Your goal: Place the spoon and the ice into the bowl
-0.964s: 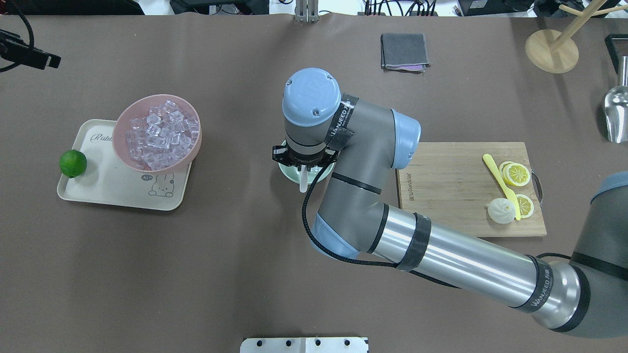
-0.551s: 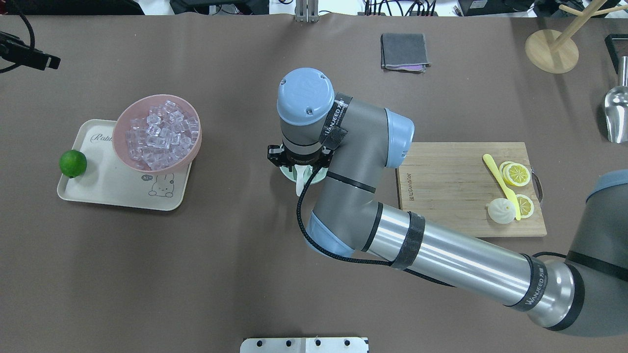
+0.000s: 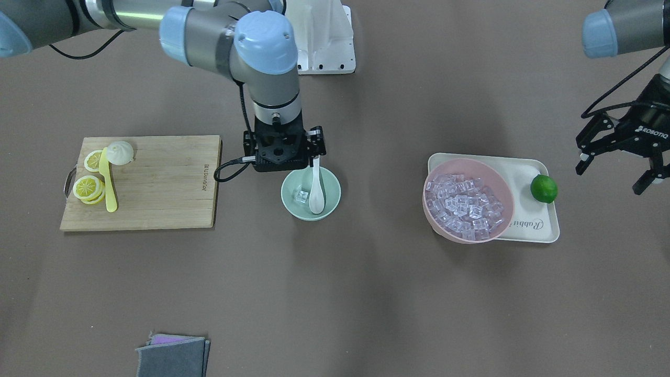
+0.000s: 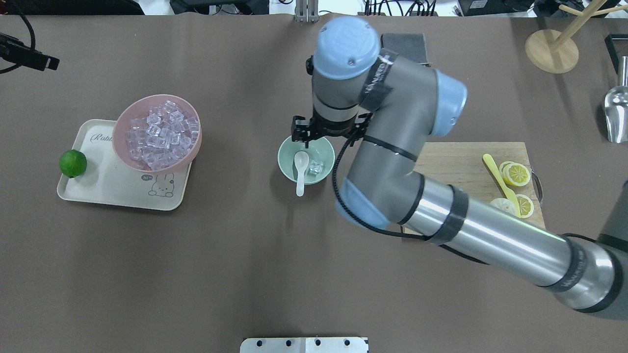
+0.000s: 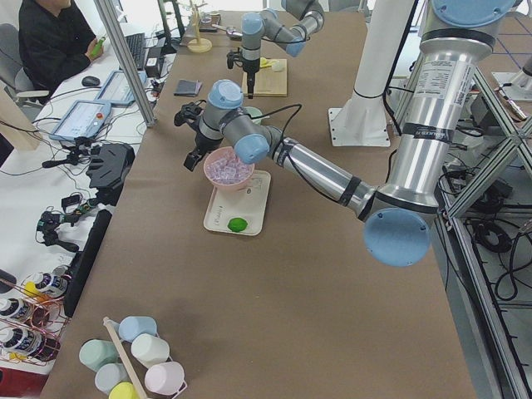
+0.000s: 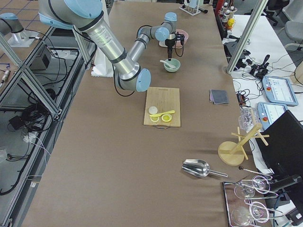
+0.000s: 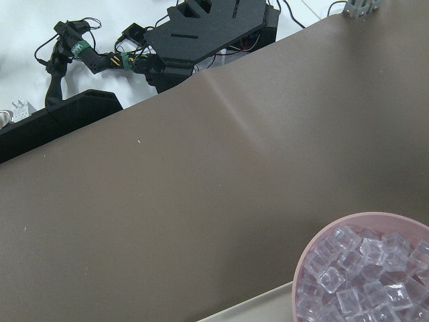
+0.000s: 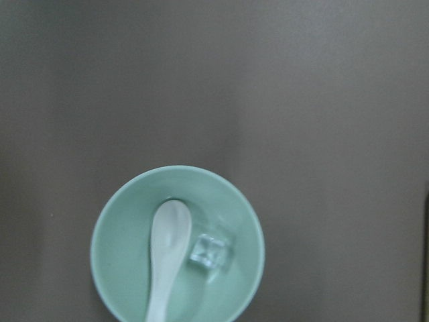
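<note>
The spoon (image 4: 300, 169) and ice (image 4: 316, 167) lie in the bowl (image 4: 284, 156). The right claw (image 4: 327, 136) hangs released above it. The left claw (image 3: 613, 177) is spread and empty.

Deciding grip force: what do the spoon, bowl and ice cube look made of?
Spoon: glossy opaque white with soft highlights, ceramic or melamine. Bowl: smooth mint-green, satin sheen, plastic or glazed ceramic. Ice: clear glassy cube with crisp edges; real or acrylic, cannot tell.

The bowl (image 8: 120, 241) is plain mint green; spoon (image 8: 169, 235) glossy white; ice (image 8: 208, 251) clear; tray (image 4: 105, 184) cream, rabbit-printed.
</note>
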Tool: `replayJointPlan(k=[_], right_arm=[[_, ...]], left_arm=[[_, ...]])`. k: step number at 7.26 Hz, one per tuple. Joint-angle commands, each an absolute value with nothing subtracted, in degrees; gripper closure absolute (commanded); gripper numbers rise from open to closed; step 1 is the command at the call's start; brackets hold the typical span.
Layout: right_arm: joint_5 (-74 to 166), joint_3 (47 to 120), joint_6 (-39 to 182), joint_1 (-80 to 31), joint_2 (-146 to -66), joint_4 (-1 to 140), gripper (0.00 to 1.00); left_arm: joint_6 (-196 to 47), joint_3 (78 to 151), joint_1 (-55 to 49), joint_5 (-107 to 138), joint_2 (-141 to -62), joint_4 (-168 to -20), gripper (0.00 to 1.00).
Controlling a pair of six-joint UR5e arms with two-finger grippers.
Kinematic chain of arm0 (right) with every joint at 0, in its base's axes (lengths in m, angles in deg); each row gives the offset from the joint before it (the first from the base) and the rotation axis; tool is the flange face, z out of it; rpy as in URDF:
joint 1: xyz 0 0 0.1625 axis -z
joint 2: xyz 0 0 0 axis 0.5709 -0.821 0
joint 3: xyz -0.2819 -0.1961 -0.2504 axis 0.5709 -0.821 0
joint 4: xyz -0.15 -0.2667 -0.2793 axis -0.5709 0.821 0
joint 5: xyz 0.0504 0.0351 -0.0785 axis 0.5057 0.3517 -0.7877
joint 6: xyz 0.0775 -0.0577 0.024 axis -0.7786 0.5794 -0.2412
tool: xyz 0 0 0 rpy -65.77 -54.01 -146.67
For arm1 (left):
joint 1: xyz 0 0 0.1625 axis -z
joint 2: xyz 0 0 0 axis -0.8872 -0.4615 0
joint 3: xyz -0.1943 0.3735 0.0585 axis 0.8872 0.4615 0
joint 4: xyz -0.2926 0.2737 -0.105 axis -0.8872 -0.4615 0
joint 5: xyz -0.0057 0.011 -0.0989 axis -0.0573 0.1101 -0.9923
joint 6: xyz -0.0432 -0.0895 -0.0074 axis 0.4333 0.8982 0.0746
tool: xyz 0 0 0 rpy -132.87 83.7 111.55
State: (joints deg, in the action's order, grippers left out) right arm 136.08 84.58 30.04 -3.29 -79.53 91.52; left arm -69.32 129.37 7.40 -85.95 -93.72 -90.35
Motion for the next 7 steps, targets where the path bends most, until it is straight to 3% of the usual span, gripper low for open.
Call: replayJointPlan(k=[1,2,7], right_arm=[[141.5,94.8,45.9,-12.6,-92.1,92.3,0.0],[140.8,96.8,51.8,-13.5,-97.8,91.7,0.0],[140.5,93.8,77.8,-32.5,-107.7,92.0,0.0]], left_arm=[[-69.7,126.5,7.3,-85.9,-93.6,-90.9,0.02],[-69.8,124.2,7.0,-85.5,-93.3,-90.7,0.02],[-78.7,122.0,10.1,-85.4,-86.8,-90.4,0.02]])
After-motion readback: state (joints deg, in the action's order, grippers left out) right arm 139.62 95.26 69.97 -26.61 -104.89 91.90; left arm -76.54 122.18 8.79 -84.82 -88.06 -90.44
